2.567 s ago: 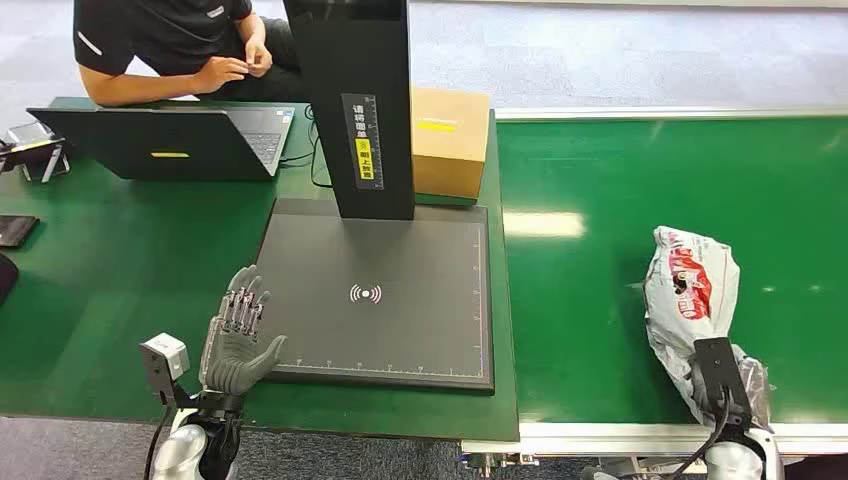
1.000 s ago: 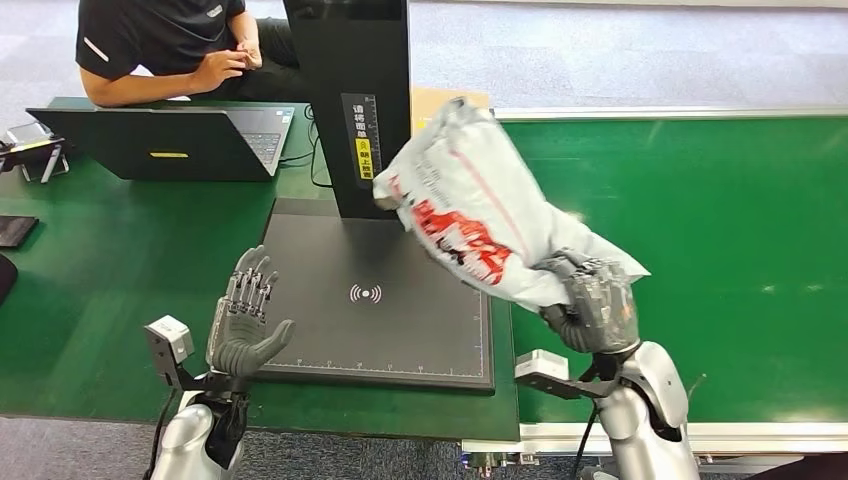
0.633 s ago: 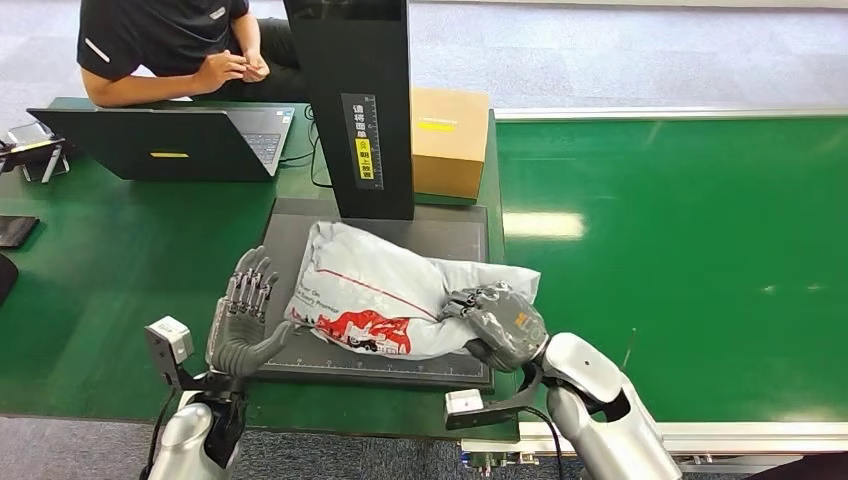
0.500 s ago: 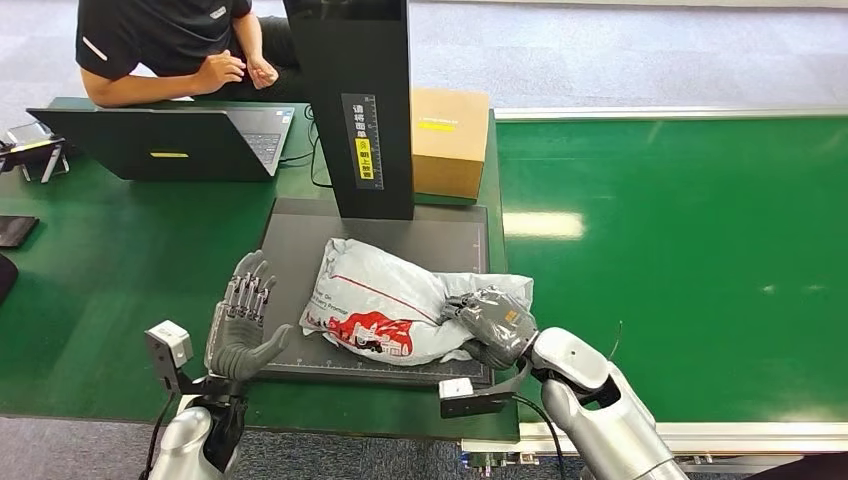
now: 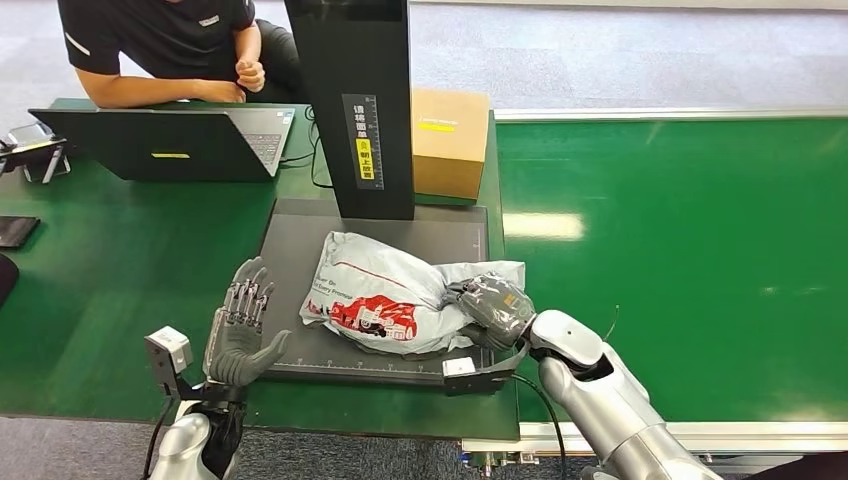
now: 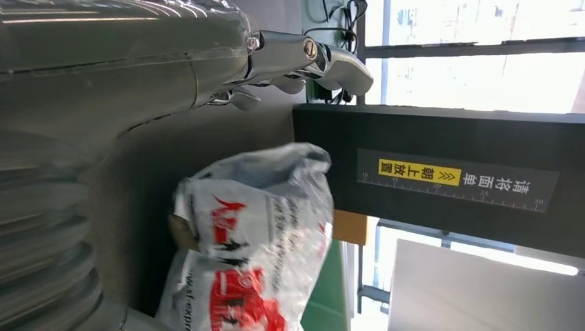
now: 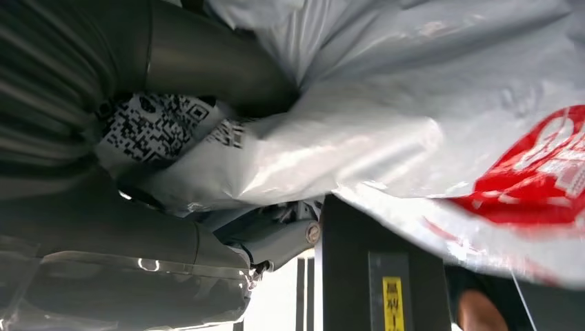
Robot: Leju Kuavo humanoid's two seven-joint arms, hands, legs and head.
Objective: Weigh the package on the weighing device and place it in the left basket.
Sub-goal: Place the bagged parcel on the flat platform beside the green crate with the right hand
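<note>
Right robot hand (image 5: 493, 306) around package (image 5: 385, 294) end

A green table (image 5: 120, 250) fills the left of the frame, a glossy green conveyor belt (image 5: 690, 210) the right, with grey carpet floor (image 5: 620, 55) along the top.

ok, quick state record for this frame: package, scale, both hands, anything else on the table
package: grey-white mailer bag with red print, lying on the scale platform
scale: dark flat platform with black upright column at its back
right robot hand: grips the package's right end
left robot hand: holds nothing, fingers apart, at the platform's left edge, apart from the package
other: cardboard box behind the scale; laptop far left, person behind it
</note>
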